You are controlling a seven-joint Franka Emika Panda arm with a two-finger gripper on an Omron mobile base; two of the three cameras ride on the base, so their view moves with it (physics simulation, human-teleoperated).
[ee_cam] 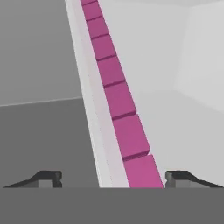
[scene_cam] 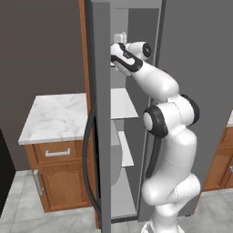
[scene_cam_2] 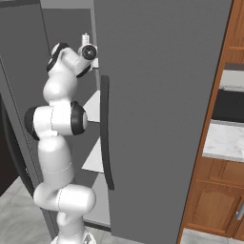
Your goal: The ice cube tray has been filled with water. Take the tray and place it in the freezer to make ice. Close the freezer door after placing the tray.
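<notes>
The ice cube tray (ee_cam: 118,109), a pale slab with pink cells, runs away from the hand between the two dark fingertips (ee_cam: 49,177). My gripper (ee_cam: 113,177) is open. There is a clear gap on the tray's left side, and the right fingertip sits close beside it. The arm reaches high into the freezer (scene_cam: 129,54), the narrow grey compartment with white shelves, and the gripper (scene_cam: 119,38) sits near its top. The freezer door (scene_cam: 101,113) stands open, seen edge-on, with its dark handle (scene_cam: 88,154) facing left. From the right side the gripper (scene_cam_2: 86,39) also shows, up in the compartment.
White shelves (scene_cam: 123,103) sit below the hand inside the compartment. The plain grey right door (scene_cam_2: 157,114) with its dark handle (scene_cam_2: 106,133) is shut beside the arm. A marble-topped wooden cabinet (scene_cam: 57,116) stands left of the open door, and wooden cabinets (scene_cam_2: 219,200) stand to the right.
</notes>
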